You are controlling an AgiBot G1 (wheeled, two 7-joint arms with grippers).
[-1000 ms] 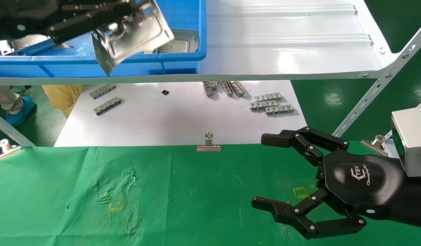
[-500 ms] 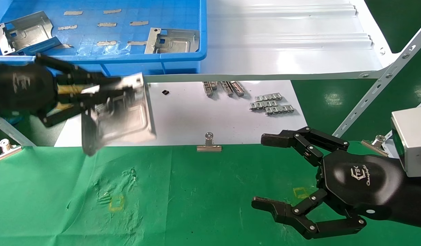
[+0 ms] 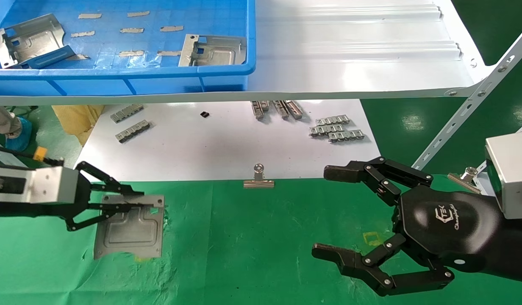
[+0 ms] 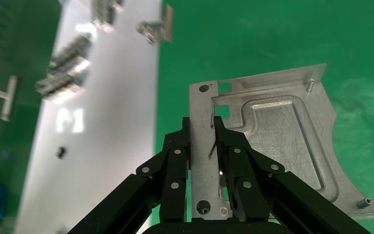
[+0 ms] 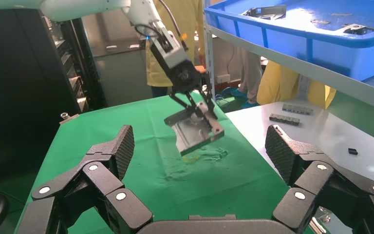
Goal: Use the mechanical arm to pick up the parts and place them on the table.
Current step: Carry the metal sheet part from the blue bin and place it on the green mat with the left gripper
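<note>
My left gripper (image 3: pixel 138 201) (image 4: pixel 202 124) is shut on the flange edge of one silvery part (image 3: pixel 129 231) (image 4: pixel 277 136). It holds the plate tilted, low over the left side of the green table (image 3: pixel 252 245), above a yellow square mark. The right wrist view shows that part (image 5: pixel 195 134) hanging just over the wrinkled cloth. Two more parts (image 3: pixel 28 38) (image 3: pixel 214 50) lie in the blue bin (image 3: pixel 159 76) on the shelf. My right gripper (image 3: pixel 324 212) (image 5: pixel 199 146) stays over the table's right side, open and empty.
Beyond the cloth, a white sheet (image 3: pixel 227 148) carries grey toothed strips (image 3: pixel 337 129) (image 3: pixel 131 125). Binder clips (image 3: pixel 259 178) (image 3: pixel 6 184) pin the cloth's far edge. The glossy white shelf (image 3: pixel 354 63) overhangs, with a slanted metal strut (image 3: pixel 468 110) at the right.
My left gripper has carried the part from over the blue bin down and toward me, to just above the green cloth on the left. The right arm has not moved.
</note>
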